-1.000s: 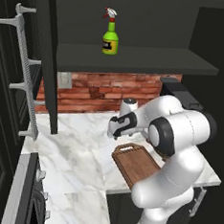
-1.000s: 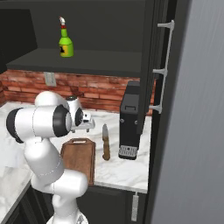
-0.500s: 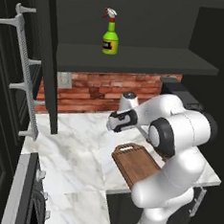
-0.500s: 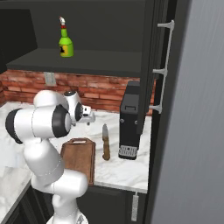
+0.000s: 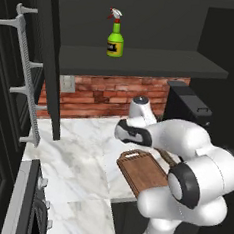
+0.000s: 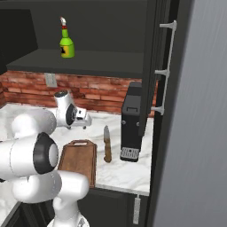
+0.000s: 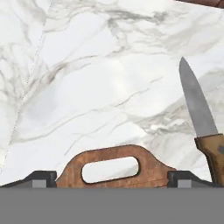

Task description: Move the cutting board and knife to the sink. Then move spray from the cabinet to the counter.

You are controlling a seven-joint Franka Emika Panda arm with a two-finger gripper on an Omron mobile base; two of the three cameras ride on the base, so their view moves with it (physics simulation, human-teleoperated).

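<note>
On the counter [image 7: 96, 83], bare marble lies beyond the cutting board [image 7: 114, 168]'s handle end, apparently between spread jaws.

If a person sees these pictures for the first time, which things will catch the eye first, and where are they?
The bright green spray stands alone on the dark shelf of the open cabinet, above the red brick wall. Below it, the reddish-brown cutting board lies on the white marble counter with the knife beside it. The white arm reaches over the board, and its gripper hangs with jaws wide open on either side of the board's handle loop.
</note>
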